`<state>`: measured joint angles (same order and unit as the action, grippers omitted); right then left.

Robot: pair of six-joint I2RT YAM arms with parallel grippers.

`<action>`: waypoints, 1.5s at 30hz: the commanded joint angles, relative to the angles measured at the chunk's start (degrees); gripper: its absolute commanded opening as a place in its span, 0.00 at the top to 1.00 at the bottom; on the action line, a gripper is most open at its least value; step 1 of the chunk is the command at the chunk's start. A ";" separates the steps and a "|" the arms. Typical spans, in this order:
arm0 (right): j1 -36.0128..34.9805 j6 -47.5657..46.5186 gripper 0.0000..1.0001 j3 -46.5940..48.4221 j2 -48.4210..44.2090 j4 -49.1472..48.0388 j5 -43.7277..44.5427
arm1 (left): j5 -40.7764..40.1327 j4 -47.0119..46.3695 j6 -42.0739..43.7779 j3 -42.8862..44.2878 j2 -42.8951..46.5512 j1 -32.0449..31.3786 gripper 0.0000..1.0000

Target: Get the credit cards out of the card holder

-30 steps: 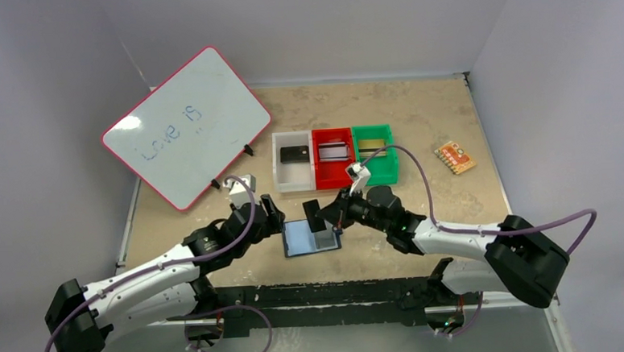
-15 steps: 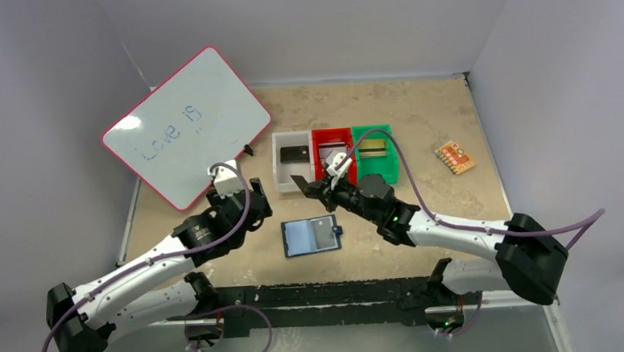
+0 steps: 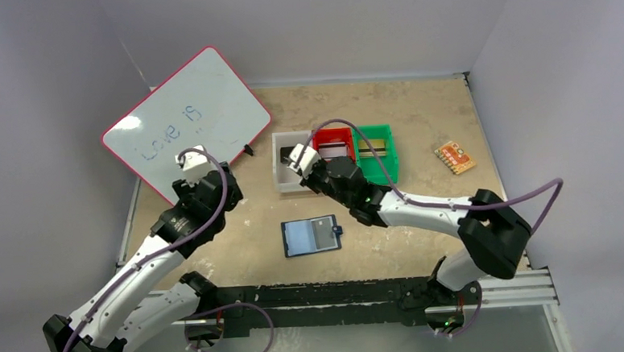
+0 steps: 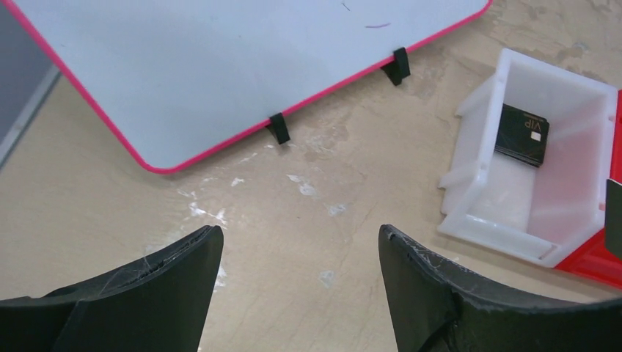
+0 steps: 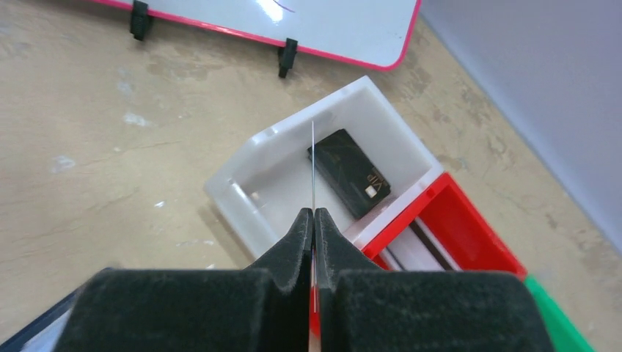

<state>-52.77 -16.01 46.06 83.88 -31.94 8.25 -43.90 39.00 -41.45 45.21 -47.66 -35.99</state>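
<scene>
Above the white open-topped plastic bin [image 5: 233, 192] at the left end of the row of three bins, the right gripper [image 5: 313, 217] hung with its black jaws pressed together on a thin card [image 5: 313, 158], which the wrist camera saw only edge-on as a pale line. A black card with gold lettering [image 5: 350, 174] already lay on that bin's floor; the red bin [image 5: 469, 246] stood just beside it. The card holder, a small navy-blue folding wallet [image 3: 312, 236], lay open and flat on the tan tabletop [image 3: 418, 114], nearer the arm bases than the bins and apart from both grippers; whether the greyish panel on its right half was another card could not be told. The left gripper [image 4: 299, 236] stood spread wide with nothing in it, over bare table near the pink-rimmed whiteboard [image 4: 220, 66]. The step in hand appeared to be dropping the card. It would go best if the card were brought inside the bin's walls, lowered close to the floor, and only then let go, so the thin edge could not catch the rim and tip outside.
</scene>
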 commanded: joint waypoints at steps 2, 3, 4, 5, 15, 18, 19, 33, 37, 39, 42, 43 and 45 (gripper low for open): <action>-0.12 -11.79 1.00 8.84 6.57 2.54 3.98 | -8.43 0.76 0.60 1.31 5.07 0.50 0.22; -0.06 -13.50 1.00 9.91 7.89 2.65 4.05 | -8.70 0.73 0.40 1.05 5.96 0.48 0.22; 0.09 -15.33 1.00 11.38 9.14 2.76 4.10 | -9.06 0.83 0.39 0.93 6.74 0.48 0.22; 0.17 -16.82 1.00 12.47 10.59 3.32 4.37 | -9.81 1.15 0.34 0.95 7.31 0.48 0.21; 1.94 -30.15 1.00 20.57 20.27 8.12 3.82 | -11.82 3.02 -0.38 2.05 7.13 0.50 0.20; 2.93 -32.56 1.00 21.96 22.12 8.92 3.52 | -11.91 3.48 -0.39 2.50 6.71 0.49 0.20; 3.29 -33.49 1.00 22.49 22.57 9.38 2.95 | -11.79 3.53 -0.38 2.59 6.79 0.48 0.20; 5.82 -39.42 0.99 29.72 30.63 11.63 0.51 | -15.51 5.27 -2.19 2.85 11.07 0.48 0.20; 6.06 -40.35 0.98 31.26 32.49 11.72 0.28 | -16.30 5.61 -2.71 2.72 12.58 0.52 0.20; 6.15 -40.70 0.97 32.12 33.54 11.73 0.64 | -16.38 5.63 -2.82 2.69 13.14 0.48 0.20; 6.21 -40.96 0.97 33.12 34.41 11.73 0.64 | -16.39 5.58 -2.85 2.63 13.49 0.49 0.20; 6.24 -41.09 0.96 33.31 34.62 11.69 0.62 | -16.35 5.57 -2.81 2.56 13.47 0.52 0.20; 6.19 -41.20 0.95 33.82 35.30 11.70 0.77 | -16.31 5.60 -2.77 2.66 13.41 0.48 0.20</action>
<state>-46.81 -55.88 76.58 119.57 -19.11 9.26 -58.65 44.82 -43.83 45.56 -34.50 -35.75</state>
